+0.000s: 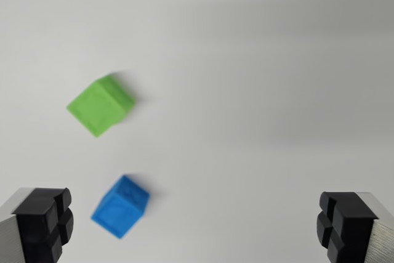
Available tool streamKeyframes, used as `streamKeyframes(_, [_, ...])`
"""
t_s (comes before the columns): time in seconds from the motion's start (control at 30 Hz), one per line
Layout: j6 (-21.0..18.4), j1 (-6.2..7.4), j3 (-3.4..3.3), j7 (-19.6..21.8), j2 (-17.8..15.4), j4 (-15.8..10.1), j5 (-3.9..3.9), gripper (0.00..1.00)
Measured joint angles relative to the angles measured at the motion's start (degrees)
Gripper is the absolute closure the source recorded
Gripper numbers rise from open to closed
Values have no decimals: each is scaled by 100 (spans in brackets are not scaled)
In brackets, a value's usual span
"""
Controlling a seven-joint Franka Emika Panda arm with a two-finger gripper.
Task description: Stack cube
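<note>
Wrist view | gripper (196, 226) spread wide, holding nothing, black pads at 7 and 5 o'clock | small blue plastic cube (121, 206) at 7 o'clock, just beside the left pad | larger green plastic cube (101, 106) at 10 o'clock, apart on the white tabletop (265, 90) | step: likely approach; centre over one cube, rotate to square with its faces before descending.

The whole wrist view is a bit blurry. The green cube (101, 106) and the blue cube (120, 206) have soft, fuzzy edges, so any fine marks on their sides cannot be made out. The tool (196, 225) is cut off at the bottom edge. Only its two black fingertips (44, 221) and a bit of grey metal show in the corners. The rest of it is out of the picture.
</note>
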Motion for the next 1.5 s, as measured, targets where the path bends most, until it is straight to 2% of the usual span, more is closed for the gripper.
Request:
streamKeyframes(0.7, [36,9,4,-52,-14,-73,0,0])
streamKeyframes(1.1, [226,41,33,-273,-151,-412,-1,0])
streamKeyframes(1.5, [523,108,74,-631,-341,-915,-5,0])
